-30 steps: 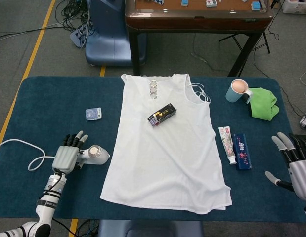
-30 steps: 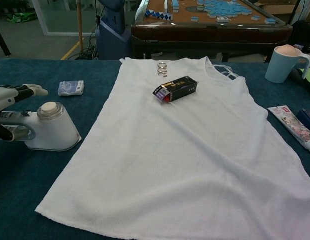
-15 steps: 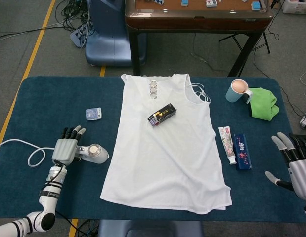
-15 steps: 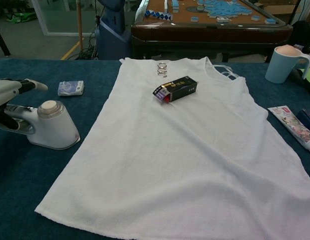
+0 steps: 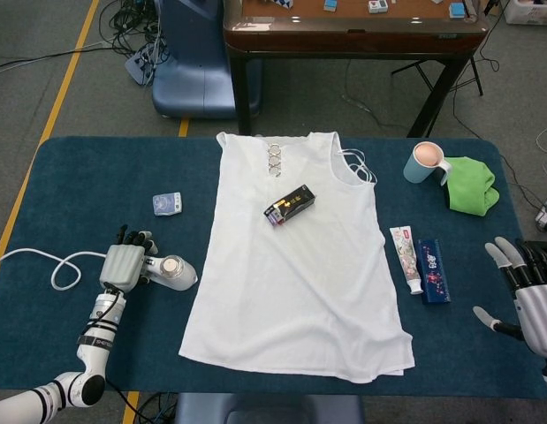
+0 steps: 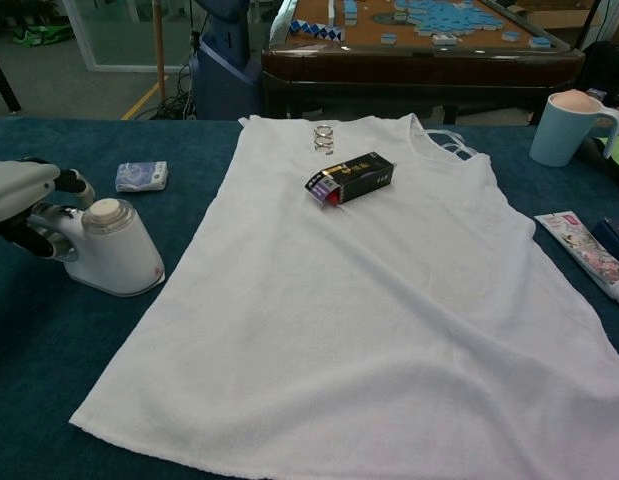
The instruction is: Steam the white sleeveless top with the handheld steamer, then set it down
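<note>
We look down on a dark blue cloth-covered surface. In the middle lies the white sleeveless top of thin soft fabric, spread flat with its neckline toward twelve o'clock. A small black cardboard box rests on its upper part, just below three silver metal rings at the collar.

At nine o'clock of the top, just beside its side edge, stands the white plastic handheld steamer with a round cap, its white cord looping away further toward nine o'clock. Our left hand wraps the handle, fingers curled around it. Our right hand hovers at the four o'clock edge, fingers spread, holding nothing.

We judge the steamer rigid, smooth and somewhat top-heavy, best taken by its handle behind the body, with the cord likely to drag. The top looks light and limp; it will probably bunch if pushed, and the box sits in the steaming path.
</note>
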Tool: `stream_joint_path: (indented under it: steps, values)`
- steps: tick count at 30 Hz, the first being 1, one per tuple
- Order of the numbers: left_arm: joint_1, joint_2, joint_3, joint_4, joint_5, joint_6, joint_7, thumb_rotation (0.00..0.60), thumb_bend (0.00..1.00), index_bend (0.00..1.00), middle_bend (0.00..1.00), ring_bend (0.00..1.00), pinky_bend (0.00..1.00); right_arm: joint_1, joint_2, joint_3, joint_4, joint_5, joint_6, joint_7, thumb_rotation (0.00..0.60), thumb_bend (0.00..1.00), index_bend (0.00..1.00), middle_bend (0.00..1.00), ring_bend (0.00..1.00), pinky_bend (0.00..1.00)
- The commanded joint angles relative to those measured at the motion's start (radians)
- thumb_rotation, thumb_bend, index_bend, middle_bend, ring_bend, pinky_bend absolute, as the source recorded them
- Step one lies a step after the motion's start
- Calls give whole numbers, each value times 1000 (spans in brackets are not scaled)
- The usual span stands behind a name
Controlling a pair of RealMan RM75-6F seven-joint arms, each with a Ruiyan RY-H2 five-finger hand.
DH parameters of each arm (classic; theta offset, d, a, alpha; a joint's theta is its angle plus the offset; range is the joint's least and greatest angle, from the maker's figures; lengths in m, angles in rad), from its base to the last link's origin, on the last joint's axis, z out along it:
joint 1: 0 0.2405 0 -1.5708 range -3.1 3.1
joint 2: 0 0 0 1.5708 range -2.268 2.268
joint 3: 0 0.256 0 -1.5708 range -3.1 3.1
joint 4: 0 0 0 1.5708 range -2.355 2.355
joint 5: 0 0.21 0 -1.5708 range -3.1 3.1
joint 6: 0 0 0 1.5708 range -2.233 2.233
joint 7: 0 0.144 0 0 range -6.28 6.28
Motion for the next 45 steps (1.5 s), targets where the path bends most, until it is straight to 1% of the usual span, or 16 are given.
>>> stream_joint_path:
  steps: [1, 3, 5, 7, 10, 13, 16, 20, 23, 25, 33, 38, 45]
  values:
    - [-4, -7, 3, 7, -1, 0, 5, 600, 306, 438, 247, 199, 0, -1, -1, 0, 1, 1, 0, 0, 600, 42, 7, 100, 0, 0]
    - [-6, -13, 6, 13, 3, 4, 5, 600, 306, 464, 273, 221, 4, -2, -1, -1, 2, 3, -1, 2, 600, 42, 7, 100, 0, 0]
    - [-7, -20, 9, 20, 8, 8, -4, 600, 305, 507, 319, 258, 49, -3, -2, -2, 4, 4, 0, 3, 600, 42, 7, 100, 0, 0]
    - [-8, -26, 12, 31, 15, 10, -16, 600, 306, 547, 355, 291, 137, -5, -2, -2, 5, 5, 1, 4, 600, 42, 7, 100, 0, 0]
    - [-9, -33, 14, 46, 27, 15, -38, 600, 305, 589, 372, 324, 263, -7, -1, -3, 5, 6, 2, 4, 600, 42, 7, 100, 0, 0]
    - [-10, -35, 15, 52, 38, 23, -52, 600, 305, 621, 383, 337, 292, -7, 0, -3, 4, 6, 2, 4, 600, 42, 7, 100, 0, 0]
    - [-11, -36, 16, 58, 53, 30, -79, 600, 306, 638, 412, 363, 358, -7, -1, -4, 3, 7, 0, 3, 600, 42, 7, 100, 0, 0]
    - [-13, -44, 18, 83, 77, 40, -119, 600, 306, 680, 499, 445, 462, -6, 0, -4, 0, 7, -5, 0, 600, 42, 7, 100, 0, 0]
    - [-17, -53, 22, 111, 97, 45, -148, 600, 306, 738, 566, 494, 509, -5, 1, -5, -2, 8, -8, -2, 600, 42, 7, 100, 0, 0]
    - [-20, -56, 26, 129, 108, 43, -163, 600, 306, 754, 609, 529, 527, -5, 2, -6, -5, 8, -11, -5, 600, 42, 7, 100, 0, 0]
    - [-27, -49, 26, 152, 124, 32, -214, 600, 306, 769, 713, 616, 570, 0, 7, -10, -15, 13, -30, -12, 600, 42, 7, 100, 0, 0]
    - [-33, -8, 14, 111, 92, -28, -258, 600, 306, 792, 744, 640, 589, 6, 10, -14, -22, 11, -45, -15, 600, 43, 7, 100, 0, 0]
    - [-45, 59, -12, 41, 35, -107, -301, 600, 306, 805, 760, 653, 602, 17, 14, -24, -33, 6, -76, -20, 600, 42, 7, 100, 0, 0]
